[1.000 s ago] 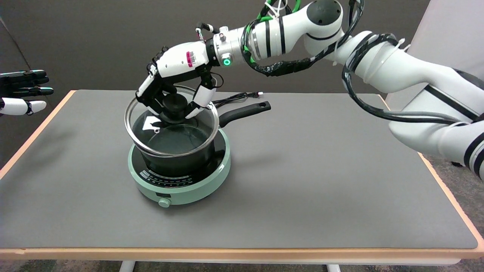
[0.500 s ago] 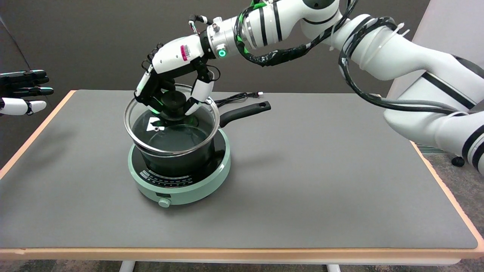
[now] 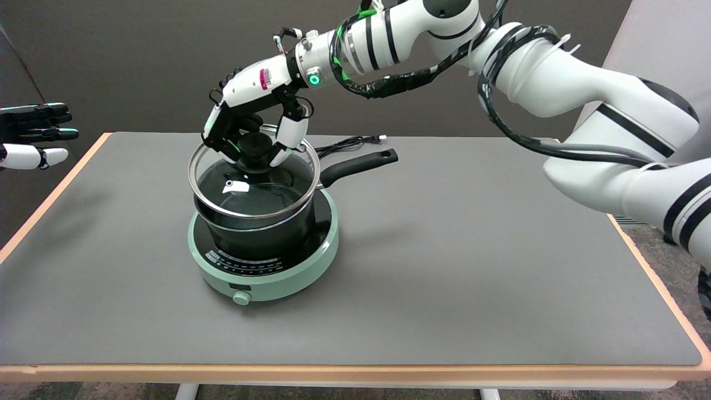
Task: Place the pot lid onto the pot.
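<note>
The round glass pot lid with a steel rim and black knob (image 3: 253, 186) is seen over the black long-handled pot (image 3: 261, 236), tilted, its near edge a little above the pot's rim and its far edge raised; it is not yet seated. Grey table top with a pale wooden edge (image 3: 472, 250) is noted as the support. White right arm (image 3: 555, 83) is seen reaching in from the upper right. The mint-green round induction hob (image 3: 266, 275) is seen under the pot, with its small dial at the front. The pot's straight black handle (image 3: 361, 164) is seen pointing right and back. The black-and-white right hand (image 3: 250, 119) is seen above the lid, fingers (image 3: 291, 133) curled around the black knob (image 3: 255, 147); the knob appears to be grasped.

Judgement: the lid should be levelled before release, the lid lowered until the steel rim sits evenly around the pot. Sideways push should be avoided, as the pot could be slid on the hob. The knob should be let go only once the lid rests flat.

A thin black cable (image 3: 347, 143) is seen behind the pot.
</note>
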Motion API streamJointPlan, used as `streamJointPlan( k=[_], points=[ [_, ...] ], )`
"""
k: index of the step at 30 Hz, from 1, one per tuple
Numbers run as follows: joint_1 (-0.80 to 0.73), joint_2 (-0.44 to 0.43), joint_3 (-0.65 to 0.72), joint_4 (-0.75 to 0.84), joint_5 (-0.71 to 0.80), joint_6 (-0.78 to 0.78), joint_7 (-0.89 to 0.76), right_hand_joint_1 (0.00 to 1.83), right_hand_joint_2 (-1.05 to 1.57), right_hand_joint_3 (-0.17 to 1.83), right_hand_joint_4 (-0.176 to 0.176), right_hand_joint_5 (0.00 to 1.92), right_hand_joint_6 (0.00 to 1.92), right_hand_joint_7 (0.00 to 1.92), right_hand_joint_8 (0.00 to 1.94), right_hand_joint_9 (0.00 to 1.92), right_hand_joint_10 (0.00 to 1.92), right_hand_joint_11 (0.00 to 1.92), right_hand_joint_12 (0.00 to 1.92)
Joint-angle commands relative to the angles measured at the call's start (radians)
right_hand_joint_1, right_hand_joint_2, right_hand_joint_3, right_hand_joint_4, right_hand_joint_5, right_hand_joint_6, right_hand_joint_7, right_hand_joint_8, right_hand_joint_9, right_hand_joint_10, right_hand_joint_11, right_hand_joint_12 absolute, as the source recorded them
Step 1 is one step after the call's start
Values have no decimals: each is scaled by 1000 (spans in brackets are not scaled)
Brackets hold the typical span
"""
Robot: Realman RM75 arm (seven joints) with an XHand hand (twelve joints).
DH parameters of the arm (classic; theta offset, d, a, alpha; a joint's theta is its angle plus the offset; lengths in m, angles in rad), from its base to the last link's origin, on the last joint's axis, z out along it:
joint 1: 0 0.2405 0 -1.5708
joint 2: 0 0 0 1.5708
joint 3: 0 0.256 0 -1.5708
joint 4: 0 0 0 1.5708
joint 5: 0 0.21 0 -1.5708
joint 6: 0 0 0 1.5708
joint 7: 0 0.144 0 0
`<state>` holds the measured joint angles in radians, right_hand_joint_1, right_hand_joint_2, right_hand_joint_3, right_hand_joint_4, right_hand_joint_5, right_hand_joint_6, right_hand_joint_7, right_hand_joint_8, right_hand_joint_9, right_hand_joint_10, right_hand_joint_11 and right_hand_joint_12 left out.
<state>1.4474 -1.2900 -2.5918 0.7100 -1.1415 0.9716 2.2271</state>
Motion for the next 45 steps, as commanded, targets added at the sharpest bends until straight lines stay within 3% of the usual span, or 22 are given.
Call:
streamJointPlan(
  k=[1, 45],
  points=[
    [-5, -69, 2, -125, -53, -51, 12, 1472, 1000, 540, 176, 580, 1308, 690, 1523, 627, 1808, 575, 1846],
    [-33, -97, 4, -136, -32, -20, 12, 1471, 1007, 541, 176, 566, 1322, 678, 1539, 617, 1827, 560, 1857]
  ],
)
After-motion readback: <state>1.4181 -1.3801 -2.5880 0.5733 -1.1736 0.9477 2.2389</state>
